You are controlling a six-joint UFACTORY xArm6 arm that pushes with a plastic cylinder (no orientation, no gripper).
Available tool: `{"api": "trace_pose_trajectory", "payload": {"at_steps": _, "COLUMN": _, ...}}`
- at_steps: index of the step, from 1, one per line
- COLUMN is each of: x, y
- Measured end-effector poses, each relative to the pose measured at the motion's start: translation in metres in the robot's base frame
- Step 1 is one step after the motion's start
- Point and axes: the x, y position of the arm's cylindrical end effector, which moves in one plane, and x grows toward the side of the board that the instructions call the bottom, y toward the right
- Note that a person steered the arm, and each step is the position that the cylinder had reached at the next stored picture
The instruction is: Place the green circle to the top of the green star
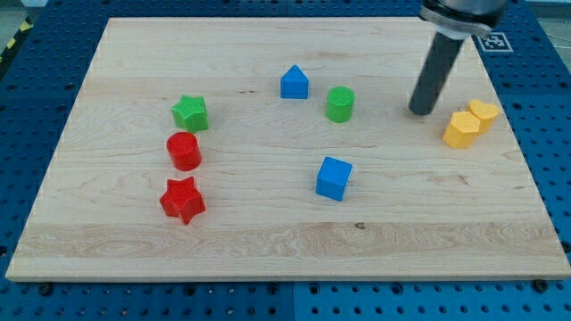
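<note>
The green circle [340, 104] stands on the wooden board right of centre, toward the view's top. The green star [190, 113] lies far to its left, at about the same height in the view. My tip [420, 111] rests on the board to the right of the green circle, a clear gap away from it. The dark rod rises from the tip toward the view's top right corner. The tip touches no block.
A blue house-shaped block [293, 83] sits just left of the green circle. A blue cube [334, 178] lies below it. A red cylinder [184, 151] and a red star [183, 200] lie below the green star. Two yellow blocks [462, 129] [484, 112] lie right of my tip.
</note>
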Motion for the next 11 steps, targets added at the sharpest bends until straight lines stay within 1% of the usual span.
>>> {"api": "trace_pose_trajectory", "payload": {"at_steps": 1, "x": 0.006, "y": -0.024}}
{"api": "trace_pose_trajectory", "payload": {"at_steps": 3, "x": 0.013, "y": -0.093}}
{"api": "trace_pose_trajectory", "payload": {"at_steps": 5, "x": 0.011, "y": -0.126}}
{"api": "trace_pose_trajectory", "payload": {"at_steps": 6, "x": 0.0, "y": -0.155}}
{"api": "trace_pose_trajectory", "payload": {"at_steps": 8, "x": -0.027, "y": -0.189}}
{"api": "trace_pose_trajectory", "payload": {"at_steps": 9, "x": -0.041, "y": -0.228}}
{"api": "trace_pose_trajectory", "payload": {"at_steps": 10, "x": -0.042, "y": -0.254}}
{"api": "trace_pose_trajectory", "payload": {"at_steps": 11, "x": -0.048, "y": -0.254}}
